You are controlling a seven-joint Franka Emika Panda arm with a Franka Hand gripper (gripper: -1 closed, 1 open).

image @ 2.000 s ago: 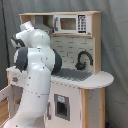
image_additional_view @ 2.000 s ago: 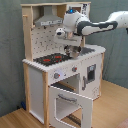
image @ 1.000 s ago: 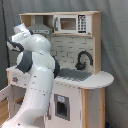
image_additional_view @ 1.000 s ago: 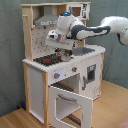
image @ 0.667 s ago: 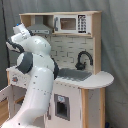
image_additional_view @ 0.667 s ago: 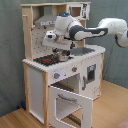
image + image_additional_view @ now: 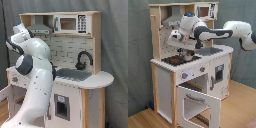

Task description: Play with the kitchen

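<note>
The kitchen (image 7: 188, 75) stands on a wooden floor (image 7: 148, 117) before a grey curtain (image 7: 138, 50), its oven door (image 7: 195, 102) hanging open. The tool (image 7: 187, 54) hangs just above the stovetop (image 7: 178, 60) at the counter's end opposite the faucet (image 7: 84, 59); it is clenched.

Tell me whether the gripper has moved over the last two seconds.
Yes. In the second exterior view the gripper has gone from above the counter between stovetop and sink toward the second exterior view's left, now just above the stovetop.
</note>
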